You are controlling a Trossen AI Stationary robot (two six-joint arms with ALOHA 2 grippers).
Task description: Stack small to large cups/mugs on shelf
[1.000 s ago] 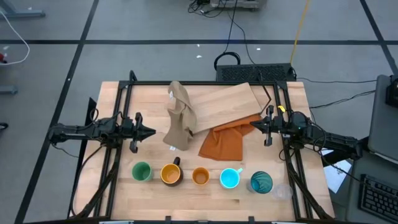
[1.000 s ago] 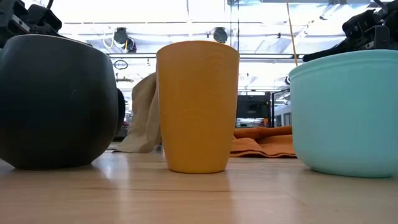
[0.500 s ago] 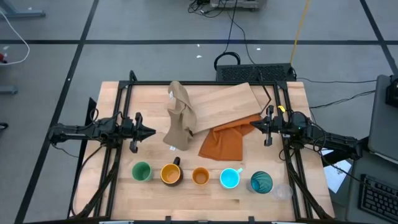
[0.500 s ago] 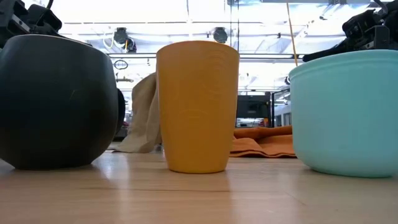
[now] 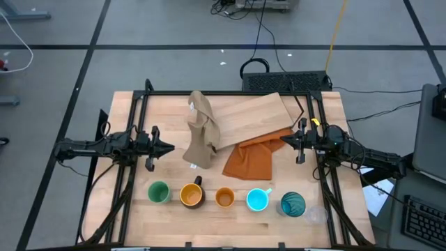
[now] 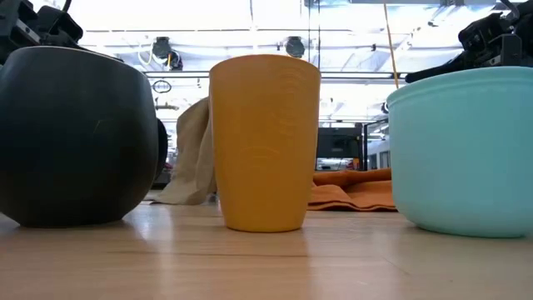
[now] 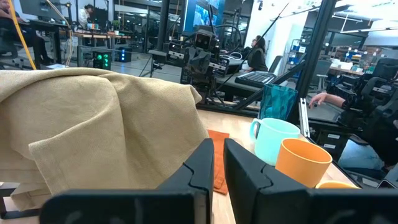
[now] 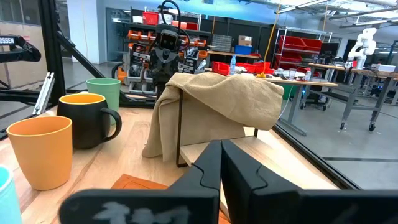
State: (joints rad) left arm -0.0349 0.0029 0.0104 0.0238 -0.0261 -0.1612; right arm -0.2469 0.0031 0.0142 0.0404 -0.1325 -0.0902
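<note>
Ahead, five cups (image 5: 224,198) line up between both waiting tools.

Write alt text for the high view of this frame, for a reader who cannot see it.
Five cups stand in a row along the table's near edge: green cup, yellow mug, orange cup, cyan mug, teal tumbler. Behind them a tan cloth and an orange cloth lie against the wooden shelf. The left hand and right hand wait at either side, shut.
</note>
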